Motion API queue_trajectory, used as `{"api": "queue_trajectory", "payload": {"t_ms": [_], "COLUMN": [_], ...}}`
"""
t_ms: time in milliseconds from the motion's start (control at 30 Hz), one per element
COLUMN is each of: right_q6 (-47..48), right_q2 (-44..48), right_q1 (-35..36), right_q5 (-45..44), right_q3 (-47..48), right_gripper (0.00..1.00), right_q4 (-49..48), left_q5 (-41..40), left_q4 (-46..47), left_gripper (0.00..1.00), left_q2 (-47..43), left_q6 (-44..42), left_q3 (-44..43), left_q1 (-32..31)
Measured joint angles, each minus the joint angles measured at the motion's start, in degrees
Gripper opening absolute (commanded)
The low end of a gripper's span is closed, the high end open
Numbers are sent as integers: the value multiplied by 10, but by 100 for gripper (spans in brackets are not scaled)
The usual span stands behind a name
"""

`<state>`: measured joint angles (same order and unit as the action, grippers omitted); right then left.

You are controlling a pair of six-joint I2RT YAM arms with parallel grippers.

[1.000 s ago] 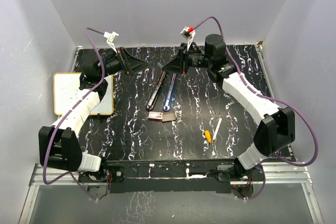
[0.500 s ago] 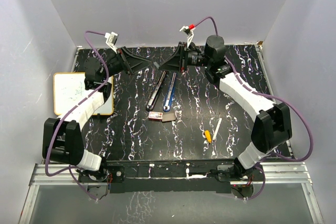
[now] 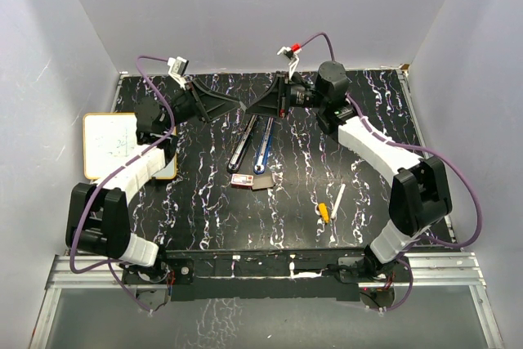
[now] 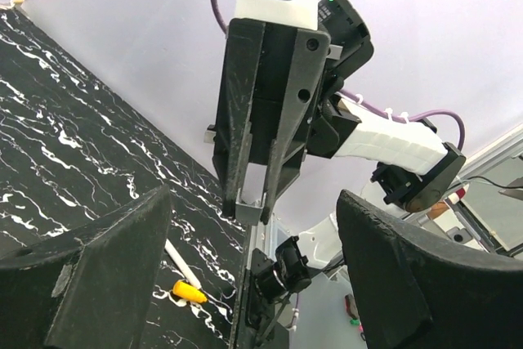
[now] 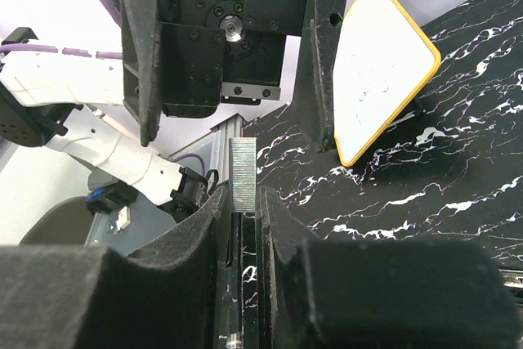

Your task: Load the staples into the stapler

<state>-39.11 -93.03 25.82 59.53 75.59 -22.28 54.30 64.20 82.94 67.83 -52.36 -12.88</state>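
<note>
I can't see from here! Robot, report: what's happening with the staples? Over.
Right fingers shut on a staple strip, off the table. Left fingers open, empty, facing it. Blue stapler on table close by. Nothing between left fingers and strip.

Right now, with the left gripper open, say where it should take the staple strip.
Take the bare end of the staple strip, which juts out past the right gripper. Bring the left gripper straight in, head-on, probably closing on the same two sides the right one pinches. The strip is thin and points at the left gripper, its other end is held, and the open jaws line up with it.
</note>
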Motion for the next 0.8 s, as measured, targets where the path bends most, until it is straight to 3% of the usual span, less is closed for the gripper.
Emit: {"api": "queue_trajectory", "payload": {"t_ms": [600, 800], "right_q6": [-19, -24], "right_q2": [-5, -5], "right_q1": [8, 8], "right_q5": [-4, -11], "right_q3": [-5, -13], "right_gripper": [12, 12], "right_q4": [-31, -37], "left_q5": [-12, -12], "left_q4": [10, 8], "left_gripper": [49, 45], "left_q2": [-2, -2], "left_q6": [-6, -11], "left_q3": [0, 0], "left_q1": [-7, -8]}}
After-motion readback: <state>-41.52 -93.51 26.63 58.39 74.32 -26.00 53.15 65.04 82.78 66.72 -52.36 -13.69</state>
